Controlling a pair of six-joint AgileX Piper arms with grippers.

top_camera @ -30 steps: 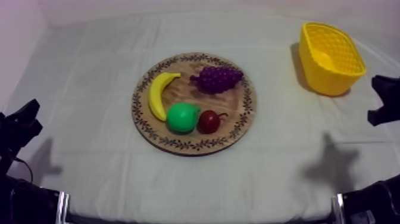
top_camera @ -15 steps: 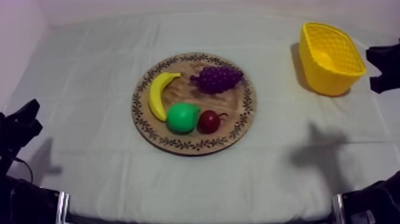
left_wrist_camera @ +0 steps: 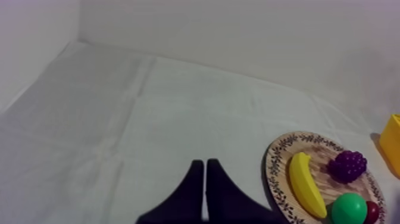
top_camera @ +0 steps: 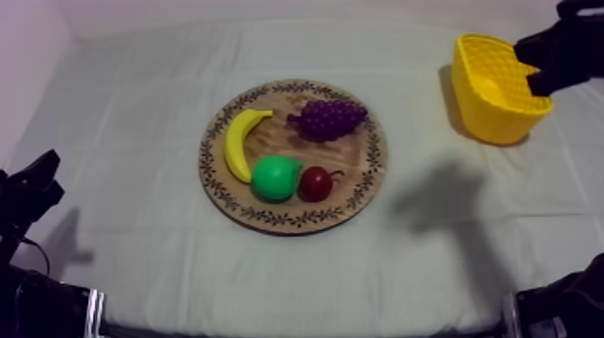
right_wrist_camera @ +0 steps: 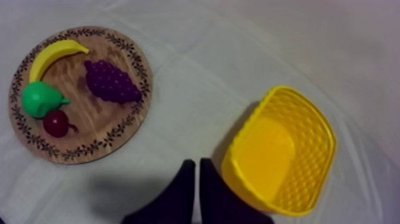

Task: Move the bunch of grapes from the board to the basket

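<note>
The right gripper (right_wrist_camera: 195, 167) is hovering high beside the yellow basket (top_camera: 494, 121) at the far right of the table (top_camera: 135, 99), its fingers pressed together. The left gripper (left_wrist_camera: 204, 167) is resting at the near left, likewise closed. The reach toward the bunch of grapes (top_camera: 328, 118) is probably just beginning. To do it well, the right gripper should be spreading its fingers before descending. It should be coming straight down over the thick middle of the bunch and closing across its short width, clear of the banana (top_camera: 238, 144) to the left. The grapes are lying on their side on the far right part of the wooden board (top_camera: 270, 218). They are dark purple, knobbly with small round beads and tapering toward one end, so they could be slipping under a shallow pinch.
</note>
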